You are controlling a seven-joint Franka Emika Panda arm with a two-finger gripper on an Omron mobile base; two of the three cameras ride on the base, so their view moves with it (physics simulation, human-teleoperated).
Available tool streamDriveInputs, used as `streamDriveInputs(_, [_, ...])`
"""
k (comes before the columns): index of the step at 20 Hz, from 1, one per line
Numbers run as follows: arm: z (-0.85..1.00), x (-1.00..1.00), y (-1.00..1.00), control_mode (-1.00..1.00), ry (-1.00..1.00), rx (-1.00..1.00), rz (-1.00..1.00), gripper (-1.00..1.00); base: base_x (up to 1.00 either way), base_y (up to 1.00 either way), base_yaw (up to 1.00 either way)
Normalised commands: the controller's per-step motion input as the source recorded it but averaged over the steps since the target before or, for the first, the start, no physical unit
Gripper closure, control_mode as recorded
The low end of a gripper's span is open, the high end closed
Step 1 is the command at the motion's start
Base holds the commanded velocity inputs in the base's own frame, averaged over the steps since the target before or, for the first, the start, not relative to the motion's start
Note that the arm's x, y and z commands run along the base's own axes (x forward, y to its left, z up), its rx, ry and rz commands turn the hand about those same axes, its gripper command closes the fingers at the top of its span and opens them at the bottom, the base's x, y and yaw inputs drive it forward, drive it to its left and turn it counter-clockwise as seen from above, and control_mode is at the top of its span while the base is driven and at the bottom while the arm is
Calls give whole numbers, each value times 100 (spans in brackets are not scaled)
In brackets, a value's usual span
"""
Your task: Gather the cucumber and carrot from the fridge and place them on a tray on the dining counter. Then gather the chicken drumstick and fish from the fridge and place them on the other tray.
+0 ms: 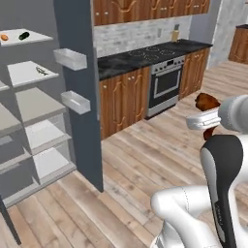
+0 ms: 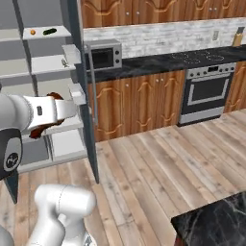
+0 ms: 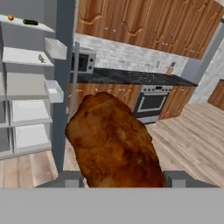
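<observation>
Chicken drumstick grasped in jaws, clear of fridge, tray delivery pending; carrot, cucumber on far-left top shelf, fish apparently below: uncollected.

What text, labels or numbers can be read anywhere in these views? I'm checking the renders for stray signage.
None can be read.
A small round mark on the arm's dark joint is too blurred to read.
The microwave and oven fronts show no legible print.
</observation>
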Motion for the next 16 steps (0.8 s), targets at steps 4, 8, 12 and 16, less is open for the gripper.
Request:
streamDriveInputs(4, [0,0,0,100,0,0,0,100,-31,-10,-47])
streamDriveInputs(8, [0,0,0,100,0,0,0,100,-47,-15,-47])
streamDriveInputs(12, [0,0,0,100,0,0,0,100,-42,-17,-47])
streamDriveInputs(16, [0,0,0,100,0,0,0,100,-34,-18,-46])
